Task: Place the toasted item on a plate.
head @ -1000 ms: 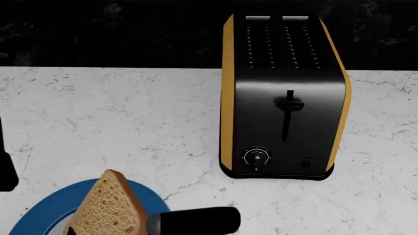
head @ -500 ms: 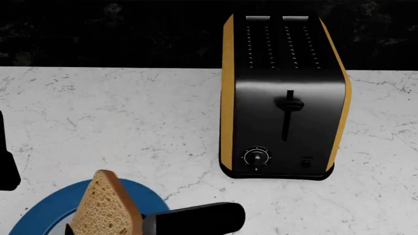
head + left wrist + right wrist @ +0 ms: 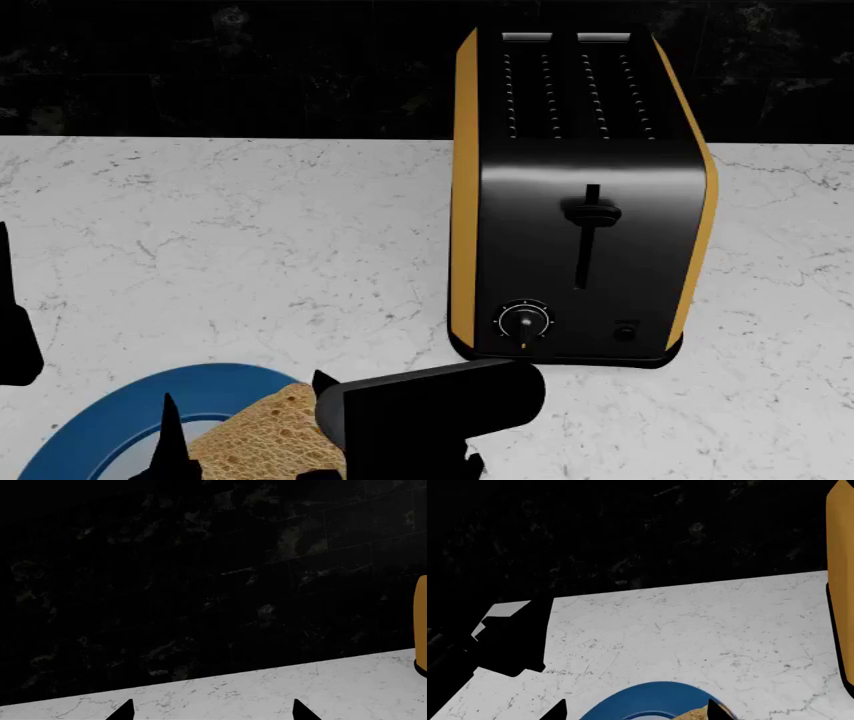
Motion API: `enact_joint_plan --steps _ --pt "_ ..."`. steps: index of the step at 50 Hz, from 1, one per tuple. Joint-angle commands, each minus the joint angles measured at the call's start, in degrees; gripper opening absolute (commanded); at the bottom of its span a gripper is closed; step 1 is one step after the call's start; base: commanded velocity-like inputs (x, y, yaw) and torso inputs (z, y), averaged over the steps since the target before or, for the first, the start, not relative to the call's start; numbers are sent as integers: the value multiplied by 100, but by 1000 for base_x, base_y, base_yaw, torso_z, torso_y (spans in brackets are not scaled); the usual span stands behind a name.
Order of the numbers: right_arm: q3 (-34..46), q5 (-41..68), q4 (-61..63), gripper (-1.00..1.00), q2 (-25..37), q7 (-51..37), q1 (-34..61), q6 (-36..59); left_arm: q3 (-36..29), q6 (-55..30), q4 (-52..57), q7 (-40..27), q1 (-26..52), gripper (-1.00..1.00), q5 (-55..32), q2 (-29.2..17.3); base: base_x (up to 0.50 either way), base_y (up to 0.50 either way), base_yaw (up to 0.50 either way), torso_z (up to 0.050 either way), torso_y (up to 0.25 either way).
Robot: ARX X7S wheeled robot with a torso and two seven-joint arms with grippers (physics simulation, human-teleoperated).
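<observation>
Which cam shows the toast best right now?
Head view: the toast lies low over the plate, partly behind the right gripper. Right wrist view shows only a corner at the frame edge. Left wrist view shows none.

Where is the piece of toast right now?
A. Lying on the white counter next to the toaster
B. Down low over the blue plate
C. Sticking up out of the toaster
B: in the head view the toast sits low over the blue plate, while the toaster slots look empty.
</observation>
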State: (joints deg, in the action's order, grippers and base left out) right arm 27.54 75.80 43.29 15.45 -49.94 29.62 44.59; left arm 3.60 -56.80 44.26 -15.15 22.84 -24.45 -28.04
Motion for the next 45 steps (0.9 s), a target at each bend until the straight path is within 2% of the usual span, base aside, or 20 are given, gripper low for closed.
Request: enact_joint_plan --steps 1,8,13,25,36,45 --pt "-92 41 40 100 127 -95 211 11 -30 -18 -3 -22 22 100 -10 -19 0 0 0 0 0" --pt "-88 1 162 100 192 -116 140 -23 -40 -24 -2 -42 17 100 -15 -22 0 0 0 0 0" --pt "-96 -93 398 100 470 -408 397 224 -9 -59 62 -47 -8 100 -56 -32 0 0 0 0 0" --pt "-992 790 769 100 1447 -1372 1167 252 -58 -26 -2 -46 32 100 -58 -45 0 0 0 0 0" --pt "-1552 1442 832 100 2193 -1666 1381 98 -24 -95 22 -65 103 100 -106 -74 0 0 0 0 0" --pt "-1845 1375 730 100 2568 -1593 1326 50 -52 -49 -13 -72 96 100 -96 -81 0 0 0 0 0"
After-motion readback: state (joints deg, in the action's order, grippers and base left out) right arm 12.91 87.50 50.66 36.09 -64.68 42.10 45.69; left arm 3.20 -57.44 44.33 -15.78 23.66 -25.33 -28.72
